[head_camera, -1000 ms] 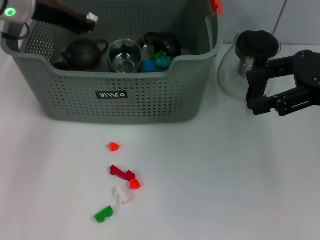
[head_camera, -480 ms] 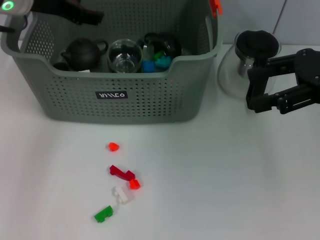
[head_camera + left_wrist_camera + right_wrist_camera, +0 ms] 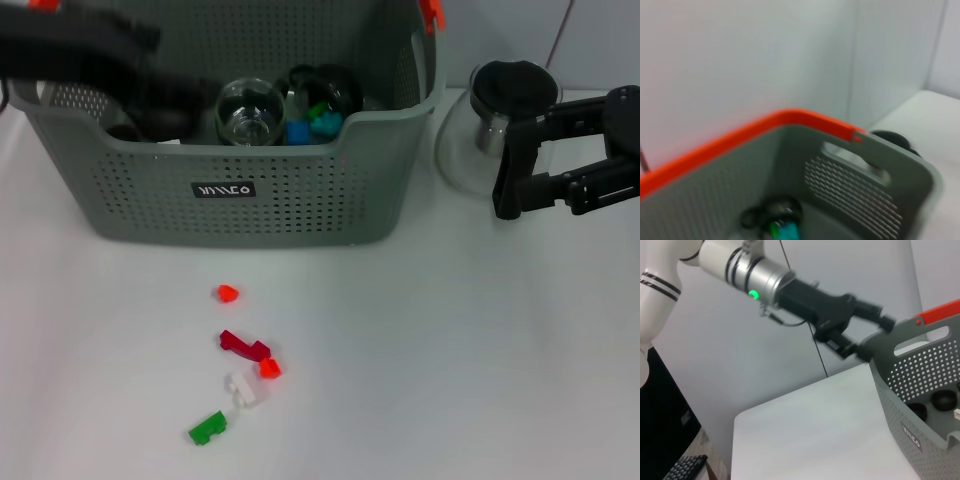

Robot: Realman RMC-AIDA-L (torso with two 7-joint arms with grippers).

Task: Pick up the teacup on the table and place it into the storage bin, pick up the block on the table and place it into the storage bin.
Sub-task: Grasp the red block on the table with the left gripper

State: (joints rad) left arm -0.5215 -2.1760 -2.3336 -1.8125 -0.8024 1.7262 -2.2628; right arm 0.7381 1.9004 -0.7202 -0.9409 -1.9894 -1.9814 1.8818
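A: Where's your left tool (image 3: 867,335)?
B: Over the storage bin (image 3: 230,180), at its far corner away from the glass pot (image 3: 500,120). The arm stretches level across that rim. In the right wrist view the fingers look apart with nothing between them, so I'd judge a drop-off is done.

A: Task things?
B: A glass teacup (image 3: 250,110) sits inside the bin, with a dark teapot (image 3: 165,110) beside it and blue and green blocks (image 3: 310,125) on its other side. On the worktop (image 3: 450,350) in front of the bin lie loose blocks: an orange block (image 3: 227,293) nearest the bin, then a dark red block (image 3: 243,346), a white block (image 3: 246,388) and a green block (image 3: 207,428) farthest out.

A: Your right tool (image 3: 510,170)?
B: Parked just beside the pot, forearm level, fingers spread, holding nothing. It looks idle.

A: Next?
B: You'd likely go for a block; they're small and clustered, so pick the lone orange one.
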